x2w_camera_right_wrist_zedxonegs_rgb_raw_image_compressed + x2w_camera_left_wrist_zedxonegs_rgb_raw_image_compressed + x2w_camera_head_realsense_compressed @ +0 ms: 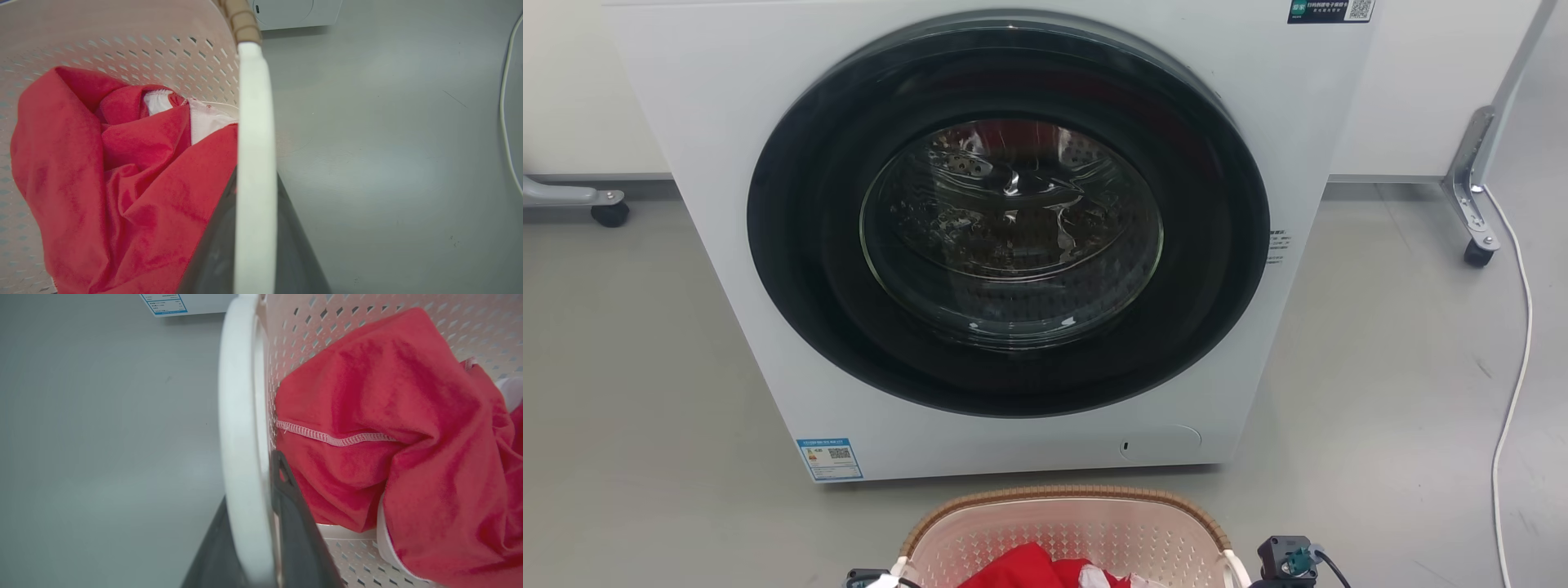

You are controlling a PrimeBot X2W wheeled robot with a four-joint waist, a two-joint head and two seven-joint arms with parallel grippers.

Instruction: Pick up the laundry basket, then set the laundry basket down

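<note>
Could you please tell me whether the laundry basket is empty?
Not empty: the laundry basket holds crumpled red cloth with white trim, seen in both wrist views.

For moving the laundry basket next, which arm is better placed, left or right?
Neither alone: the left gripper clamps the left white handle, the right gripper the right handle, so moving the laundry basket with both seems best.

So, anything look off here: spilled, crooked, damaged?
Nothing stands out. The laundry basket, red garment inside, sits squarely before the washer, whose door is shut. The left gripper grips its left handle, the right gripper its right handle. A white cable trails on the floor, apart from the basket.
</note>
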